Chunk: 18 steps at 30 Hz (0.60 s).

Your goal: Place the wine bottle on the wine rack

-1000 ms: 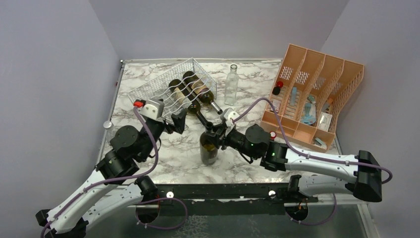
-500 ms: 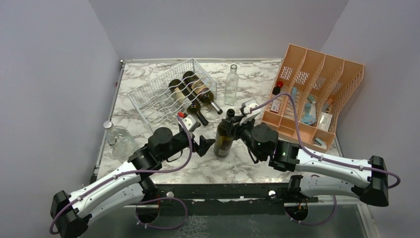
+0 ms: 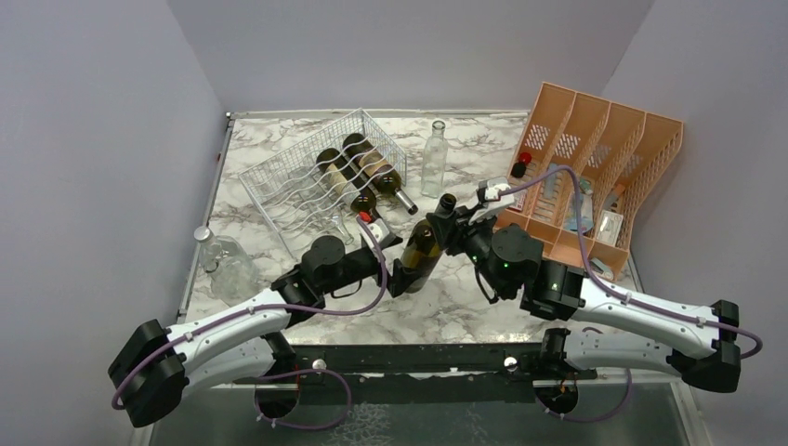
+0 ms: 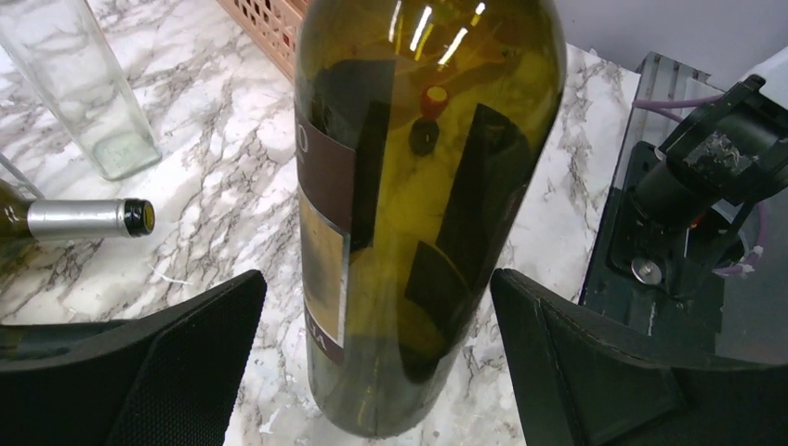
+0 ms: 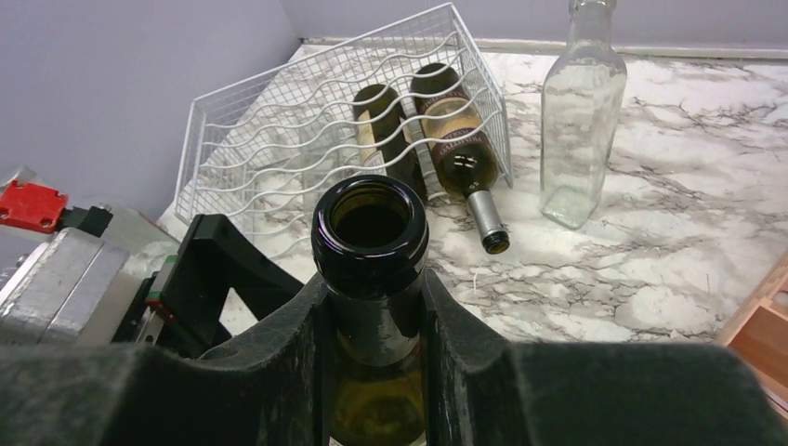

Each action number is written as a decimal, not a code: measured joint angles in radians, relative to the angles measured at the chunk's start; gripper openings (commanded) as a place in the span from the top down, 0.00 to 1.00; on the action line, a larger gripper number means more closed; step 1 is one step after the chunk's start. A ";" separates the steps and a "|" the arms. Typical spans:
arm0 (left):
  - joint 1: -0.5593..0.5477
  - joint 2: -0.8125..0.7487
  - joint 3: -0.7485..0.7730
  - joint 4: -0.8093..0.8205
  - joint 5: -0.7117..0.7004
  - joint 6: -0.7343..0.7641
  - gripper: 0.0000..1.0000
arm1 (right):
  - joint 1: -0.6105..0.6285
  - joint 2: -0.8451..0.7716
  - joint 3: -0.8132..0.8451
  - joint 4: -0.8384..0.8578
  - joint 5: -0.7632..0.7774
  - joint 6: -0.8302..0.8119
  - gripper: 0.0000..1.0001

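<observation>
**Olive Glass on Grey-Veined Marble**

The wine bottle (image 3: 420,255) is olive-green glass with a brown-and-cream label. Around the silvery-white wine rack (image 3: 279,177), the tabletop (image 3: 465,307) is white marble veined in grey-brown. The racked bottles (image 3: 358,167) are dark green, one with a silver foil neck. To the rack's right are a clear glass bottle (image 3: 434,160) and a pale orange file organizer (image 3: 595,139). The left gripper (image 4: 376,288) and right gripper (image 5: 372,325) are matte black. The arms (image 3: 223,330) are white, with purple cables (image 3: 595,279).
</observation>
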 measured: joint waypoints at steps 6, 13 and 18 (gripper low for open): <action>0.000 0.040 0.000 0.107 0.016 0.007 0.01 | 0.000 -0.053 0.000 -0.008 -0.048 0.000 0.99; -0.009 0.102 -0.001 0.240 0.083 0.038 0.01 | -0.003 -0.117 0.000 -0.010 -0.131 -0.007 0.99; -0.013 0.159 0.023 0.273 0.140 0.085 0.19 | -0.003 -0.142 -0.009 -0.014 -0.175 -0.014 0.99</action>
